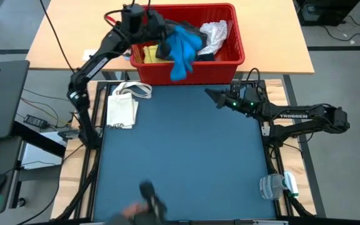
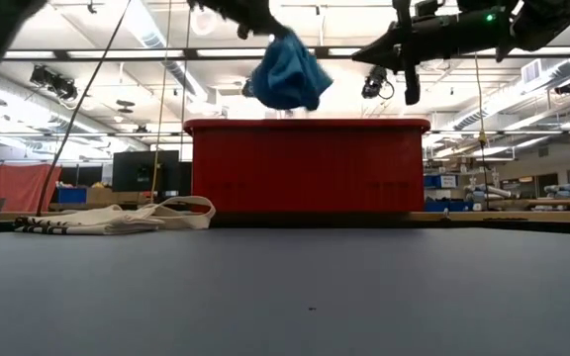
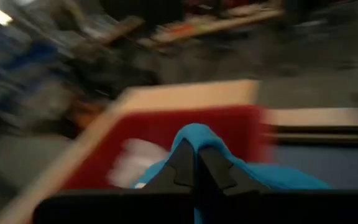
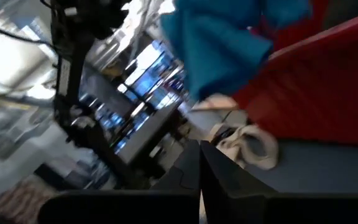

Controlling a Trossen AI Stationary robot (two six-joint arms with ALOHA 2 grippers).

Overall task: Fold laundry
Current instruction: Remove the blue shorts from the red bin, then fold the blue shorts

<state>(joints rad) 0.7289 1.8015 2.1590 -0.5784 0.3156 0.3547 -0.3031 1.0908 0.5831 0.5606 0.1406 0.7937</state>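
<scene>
On the left side of the dark blue table (image 1: 180, 162) lies a small cream cloth tote bag with looped handles (image 1: 124, 103), flat and just in front of the red plastic laundry basket (image 1: 227, 59) – the basket stands on the pale wooden table (image 1: 74, 31) behind. Above the basket's left part hangs the left claw (image 1: 167, 47), its fingers pressed together on a bright blue soft garment (image 1: 183, 50) – in the left wrist view the two dark fingers (image 3: 182, 168) meet with blue cloth bunched between them. Seen from the low view, the blue garment (image 2: 287, 74) hangs clear above the basket's rim. Inside the basket, a yellow garment (image 1: 149, 53) sits at the left, dark cloth lies beneath the blue one, and a white lacy garment (image 1: 216, 34) fills the right end. Farther right, the right claw (image 1: 211, 97) hovers over the blue table just in front of the basket, fingers closed together on nothing. Near the table's right front corner lies a clear plastic item with green trim (image 1: 277, 185)
</scene>
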